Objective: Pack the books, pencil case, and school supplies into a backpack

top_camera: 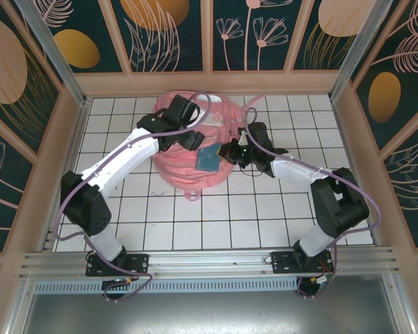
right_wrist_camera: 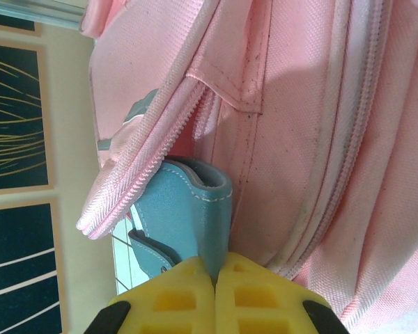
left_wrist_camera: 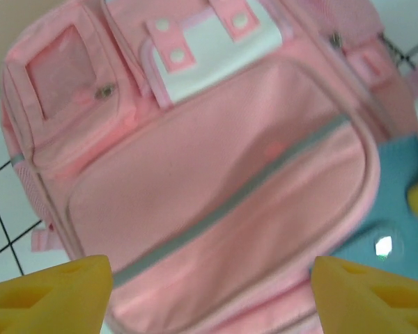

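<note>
Pink backpack (top_camera: pixel 183 171) sits mid-table (top_camera: pixel 265 216), toward the back. Left claw (left_wrist_camera: pixel 209 296) hovers over its front pocket, fingers spread wide. Right claw (right_wrist_camera: pixel 214 292) is pinching the blue case (right_wrist_camera: pixel 188 216), right at the backpack's zipper edge.

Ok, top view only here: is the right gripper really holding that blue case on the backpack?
Observer: Yes; the top view shows the right gripper shut on the edge of the blue case.
Operator: Is it inside yet?
Observer: No; its far end is still outside, at the open zip of the backpack.
Operator: And the left gripper?
Observer: The left gripper is open, holding nothing, facing the backpack's front.
</note>
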{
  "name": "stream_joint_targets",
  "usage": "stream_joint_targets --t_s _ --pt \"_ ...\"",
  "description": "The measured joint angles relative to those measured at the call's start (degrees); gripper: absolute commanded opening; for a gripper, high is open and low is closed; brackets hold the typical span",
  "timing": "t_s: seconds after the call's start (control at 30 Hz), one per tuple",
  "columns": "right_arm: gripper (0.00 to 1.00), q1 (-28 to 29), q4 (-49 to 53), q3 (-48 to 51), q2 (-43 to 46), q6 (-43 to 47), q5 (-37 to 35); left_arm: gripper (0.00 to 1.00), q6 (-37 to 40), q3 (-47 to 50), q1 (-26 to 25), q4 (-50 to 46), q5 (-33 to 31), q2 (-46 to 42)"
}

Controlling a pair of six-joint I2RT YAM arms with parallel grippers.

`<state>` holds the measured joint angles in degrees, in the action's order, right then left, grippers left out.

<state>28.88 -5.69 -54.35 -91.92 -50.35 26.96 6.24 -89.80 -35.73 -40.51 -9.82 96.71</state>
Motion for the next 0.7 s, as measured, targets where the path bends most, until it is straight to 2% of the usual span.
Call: stream_joint_targets --t_s 0.2,0.33,0.57,0.63,0.7 --pt "0.0 0.0 0.4 -0.6 0.0 0.0 0.0 0.78 13.7 8.6 0.0 1.1 3.3 -5.2" --pt "0.0 0.0 0.5 -0.6 0.0 0.0 0.0 0.76 18.0 10.4 0.6 2.5 4.8 -4.7" --pt "0.0 0.0 0.8 -0.7 0.0 0.0 0.0 0.6 20.9 14.0 2.6 8.9 3.1 0.4" --pt "0.0 0.0 0.8 -0.7 0.0 0.0 0.0 0.54 21.2 14.8 3.0 11.0 2.8 1.4" --pt "0.0 0.0 0.8 -0.7 0.0 0.0 0.0 0.43 21.8 15.2 3.1 13.6 2.2 1.6"
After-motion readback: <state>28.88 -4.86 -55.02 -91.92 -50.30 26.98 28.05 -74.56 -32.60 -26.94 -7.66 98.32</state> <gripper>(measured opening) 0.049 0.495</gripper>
